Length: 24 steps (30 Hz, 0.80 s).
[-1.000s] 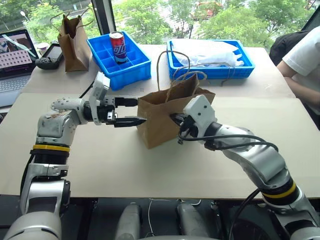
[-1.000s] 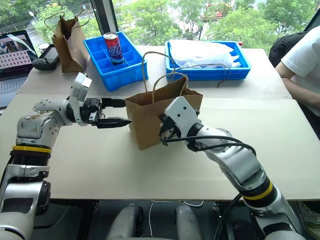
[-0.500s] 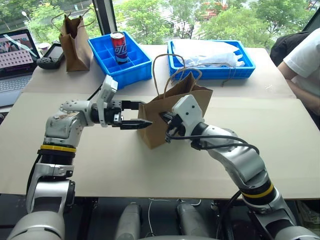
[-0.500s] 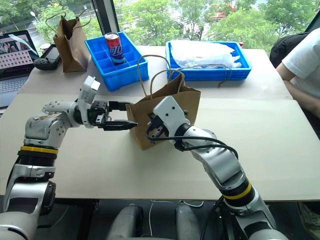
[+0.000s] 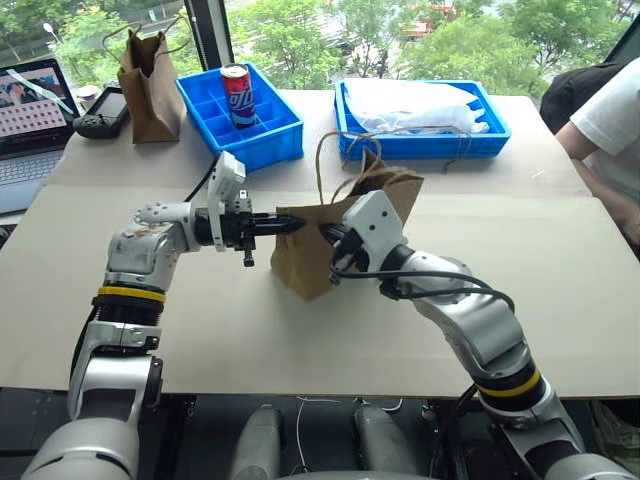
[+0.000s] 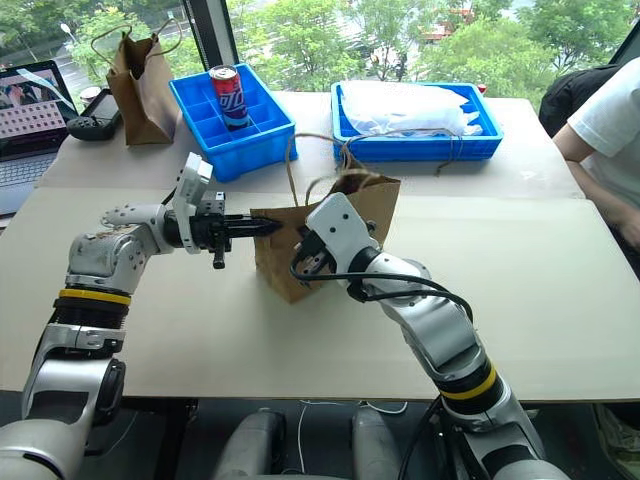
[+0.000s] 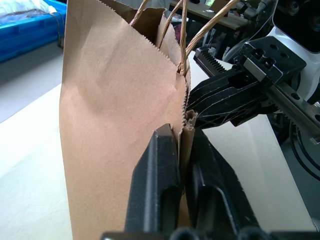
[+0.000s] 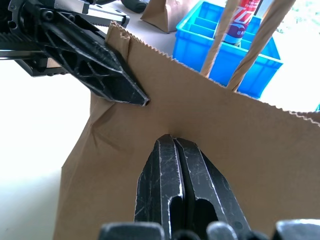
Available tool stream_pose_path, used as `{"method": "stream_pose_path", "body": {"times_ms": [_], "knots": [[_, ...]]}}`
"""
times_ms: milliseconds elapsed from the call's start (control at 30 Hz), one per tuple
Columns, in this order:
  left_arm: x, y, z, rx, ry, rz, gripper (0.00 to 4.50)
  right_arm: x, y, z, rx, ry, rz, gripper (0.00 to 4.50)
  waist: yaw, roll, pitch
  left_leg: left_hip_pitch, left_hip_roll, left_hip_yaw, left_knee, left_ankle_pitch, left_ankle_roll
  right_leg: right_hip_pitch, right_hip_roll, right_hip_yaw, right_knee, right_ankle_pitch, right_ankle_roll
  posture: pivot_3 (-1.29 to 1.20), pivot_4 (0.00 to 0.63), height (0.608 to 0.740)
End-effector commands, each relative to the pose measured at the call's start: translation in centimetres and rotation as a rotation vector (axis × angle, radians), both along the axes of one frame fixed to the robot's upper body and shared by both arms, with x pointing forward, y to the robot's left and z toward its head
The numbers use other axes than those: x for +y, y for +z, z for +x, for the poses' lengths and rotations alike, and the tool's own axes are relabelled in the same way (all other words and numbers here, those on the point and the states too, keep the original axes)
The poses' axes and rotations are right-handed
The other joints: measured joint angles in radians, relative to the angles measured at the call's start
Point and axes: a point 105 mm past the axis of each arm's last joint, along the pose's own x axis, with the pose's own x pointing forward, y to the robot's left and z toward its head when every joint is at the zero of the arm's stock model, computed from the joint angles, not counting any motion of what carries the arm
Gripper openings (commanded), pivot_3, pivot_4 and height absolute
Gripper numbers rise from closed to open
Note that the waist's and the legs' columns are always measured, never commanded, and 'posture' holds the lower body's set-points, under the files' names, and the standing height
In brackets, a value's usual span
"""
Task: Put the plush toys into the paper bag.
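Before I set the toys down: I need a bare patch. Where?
Bare tabletop lies to the right of the paper bag, toward the person's sleeve. It is crowded by the right gripper, and by the blue trays behind.

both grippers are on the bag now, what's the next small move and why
Probably get a grip with the right gripper too, to spread the mouth. The left gripper is shut on the paper bag at its side edge, the right gripper is shut empty against its near wall, and the top looks pinched narrow.
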Motion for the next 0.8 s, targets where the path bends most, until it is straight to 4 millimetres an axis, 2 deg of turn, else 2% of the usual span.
{"method": "stream_pose_path", "body": {"times_ms": [33,100,233,433,567,633,700,800], "knots": [[-0.1,1.3,0.8,-0.066,0.015,0.0,0.02,-1.7,1.5,-1.4,-0.046,0.001,-0.016,0.0,0.004,0.0,0.0,0.0,0.0,0.0,0.0,0.0,0.0,0.0,0.0,0.0,0.0,0.0,0.0,0.0,0.15,0.715],[-0.2,1.8,0.7,-0.094,-0.025,-0.006,0.02,-2.8,1.4,-2.5,-0.022,0.021,-0.042,0.0,0.007,0.0,0.0,0.0,-0.001,0.0,0.0,0.0,0.0,0.001,-0.001,0.0,0.0,0.0,0.0,0.0,0.15,0.715],[0.0,4.6,0.2,-0.153,-0.153,-0.124,0.02,-6.4,0.0,-4.9,0.093,0.057,-0.123,0.0,0.013,0.0,0.0,-0.001,-0.001,-0.001,0.0,0.0,0.0,0.001,-0.001,-0.001,-0.001,0.0,0.0,0.0,0.15,0.715],[0.7,4.5,-1.0,-0.179,-0.296,-0.048,0.02,-13.1,-2.6,-6.2,0.239,-0.089,-0.264,0.0,0.0,0.0,0.0,0.001,-0.001,0.0,-0.001,0.0,0.0,0.002,0.0,-0.002,-0.004,0.0,0.0,0.0,0.15,0.715],[0.7,3.3,-1.3,-0.217,-0.338,0.066,0.02,-16.1,-3.4,-7.0,0.302,-0.169,-0.317,0.0,-0.001,0.0,0.0,0.001,0.0,-0.001,0.0,0.0,0.001,0.002,0.0,-0.001,-0.003,0.0,0.0,0.0,0.15,0.715],[0.6,2.5,-1.5,-0.234,-0.365,0.134,0.02,-18.3,-3.6,-7.4,0.338,-0.236,-0.343,0.0,0.001,0.0,0.0,0.001,-0.001,0.0,0.0,0.001,0.001,0.003,0.0,-0.001,-0.003,0.0,0.0,0.0,0.15,0.715],[0.6,2.1,-1.8,-0.245,-0.392,0.17,0.02,-19.5,-3.6,-7.7,0.354,-0.277,-0.351,0.0,0.004,0.0,0.0,0.001,-0.001,0.0,0.001,0.001,0.001,0.003,0.0,-0.001,-0.003,0.0,0.0,0.0,0.15,0.715],[0.6,1.9,-2.3,-0.262,-0.433,0.207,0.02,-20.4,-3.7,-7.9,0.363,-0.292,-0.365,0.0,0.003,0.0,0.0,0.001,-0.001,0.0,0.001,0.001,0.001,0.003,0.0,0.0,-0.003,0.0,0.0,0.0,0.15,0.715]]}}
